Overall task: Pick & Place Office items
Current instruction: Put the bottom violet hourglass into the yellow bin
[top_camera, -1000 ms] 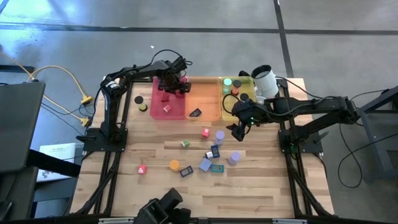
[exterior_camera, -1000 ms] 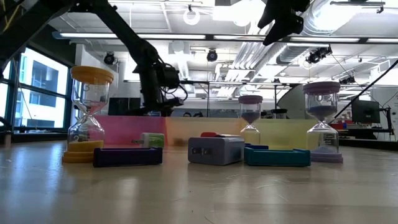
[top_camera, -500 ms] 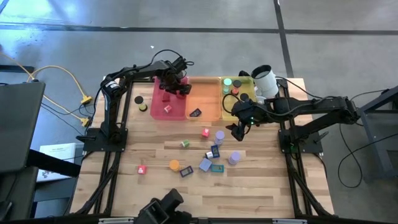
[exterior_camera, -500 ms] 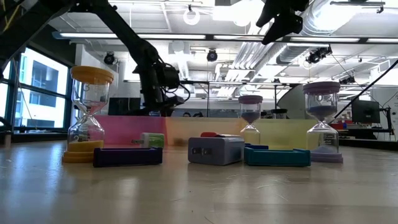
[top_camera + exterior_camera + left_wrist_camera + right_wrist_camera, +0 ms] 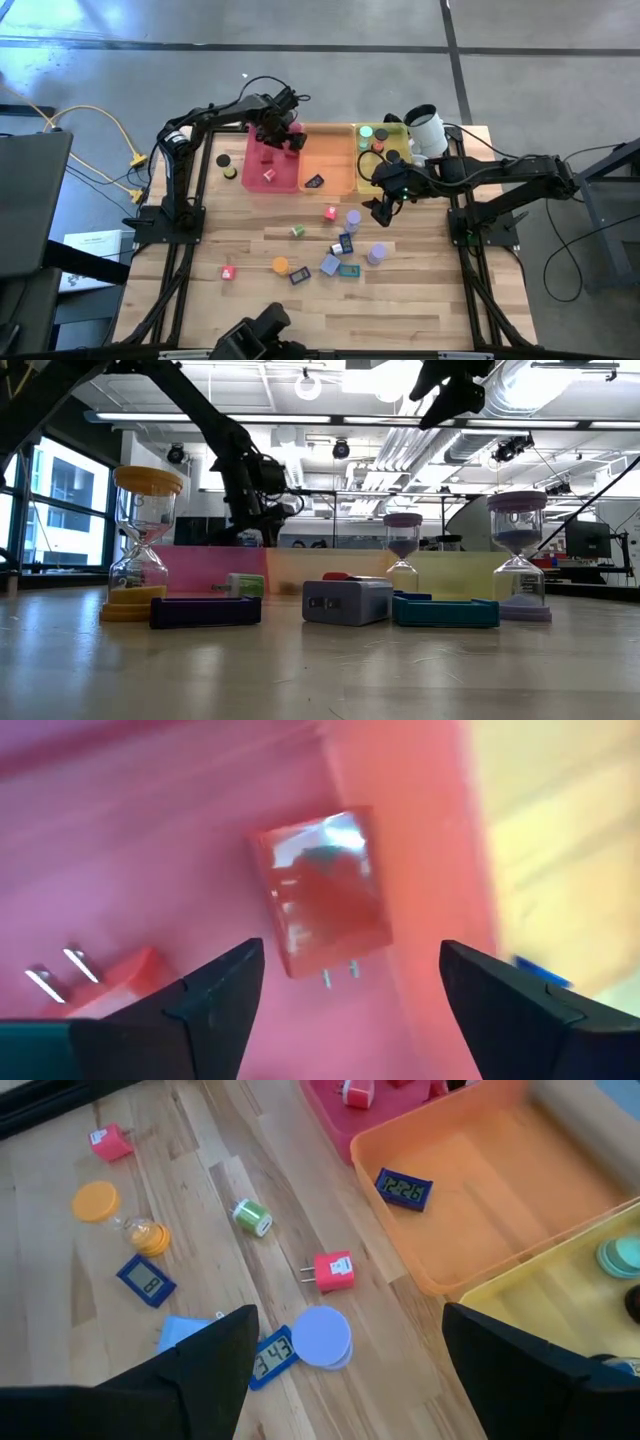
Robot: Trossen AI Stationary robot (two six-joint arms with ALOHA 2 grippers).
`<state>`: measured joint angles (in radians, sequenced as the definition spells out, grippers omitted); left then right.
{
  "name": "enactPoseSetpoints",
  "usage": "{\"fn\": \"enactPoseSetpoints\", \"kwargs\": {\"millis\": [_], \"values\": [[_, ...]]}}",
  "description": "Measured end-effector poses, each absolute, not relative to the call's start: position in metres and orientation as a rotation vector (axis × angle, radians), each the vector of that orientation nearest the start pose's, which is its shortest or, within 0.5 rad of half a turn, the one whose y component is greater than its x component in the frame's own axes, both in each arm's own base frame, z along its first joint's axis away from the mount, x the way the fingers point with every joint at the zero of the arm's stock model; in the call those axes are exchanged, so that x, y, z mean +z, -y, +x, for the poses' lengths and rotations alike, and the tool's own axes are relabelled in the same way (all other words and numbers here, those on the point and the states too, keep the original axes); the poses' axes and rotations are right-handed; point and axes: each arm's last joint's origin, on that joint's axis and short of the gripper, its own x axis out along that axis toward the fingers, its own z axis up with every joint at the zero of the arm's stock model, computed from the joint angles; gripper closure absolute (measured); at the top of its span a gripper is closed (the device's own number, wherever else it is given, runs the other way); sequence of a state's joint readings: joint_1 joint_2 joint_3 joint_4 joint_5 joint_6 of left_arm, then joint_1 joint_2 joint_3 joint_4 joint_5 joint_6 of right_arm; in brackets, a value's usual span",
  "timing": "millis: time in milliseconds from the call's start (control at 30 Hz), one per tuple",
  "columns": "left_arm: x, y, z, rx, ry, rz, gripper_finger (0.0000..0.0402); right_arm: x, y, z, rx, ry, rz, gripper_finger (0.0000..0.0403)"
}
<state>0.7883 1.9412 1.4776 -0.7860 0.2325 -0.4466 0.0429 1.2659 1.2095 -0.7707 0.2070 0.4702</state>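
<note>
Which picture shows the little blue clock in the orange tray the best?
The right wrist view: the blue clock lies flat in the orange tray, close enough that its digit display faces the camera. In the high view it is only a small dark speck. The low view hides it behind the tray wall, and the left wrist view misses it.

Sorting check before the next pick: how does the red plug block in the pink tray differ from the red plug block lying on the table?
The red plug block in the pink tray is already sorted, lying between the open left gripper's fingers; the red plug block on the table lies loose on bare wood beside the orange tray. Both are red with two metal prongs.
</note>
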Motion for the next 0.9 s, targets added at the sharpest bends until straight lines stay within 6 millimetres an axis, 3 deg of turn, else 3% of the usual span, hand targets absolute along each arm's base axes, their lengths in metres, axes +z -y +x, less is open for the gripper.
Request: {"fn": "enactPoseSetpoints", "kwargs": {"millis": [133, 267, 600, 900], "values": [[0.228, -0.265, 0.277, 0.701, -0.955, -0.94, 0.0108, 0.331, -0.005, 0.255, -0.341, -0.756, 0.341, 0.0097], [0.263, -0.245, 0.268, 0.615, -0.944, -0.858, 0.0108, 0.332, -0.005, 0.255, -0.339, -0.747, 0.343, 0.0097], [0.352, -0.153, 0.236, 0.454, -0.89, -0.617, 0.0108, 0.328, -0.008, 0.251, -0.27, -0.827, 0.364, 0.0097], [0.389, -0.073, 0.215, 0.301, -0.852, -0.532, 0.0108, 0.323, -0.017, 0.242, -0.229, -0.955, 0.585, 0.0097]]}}
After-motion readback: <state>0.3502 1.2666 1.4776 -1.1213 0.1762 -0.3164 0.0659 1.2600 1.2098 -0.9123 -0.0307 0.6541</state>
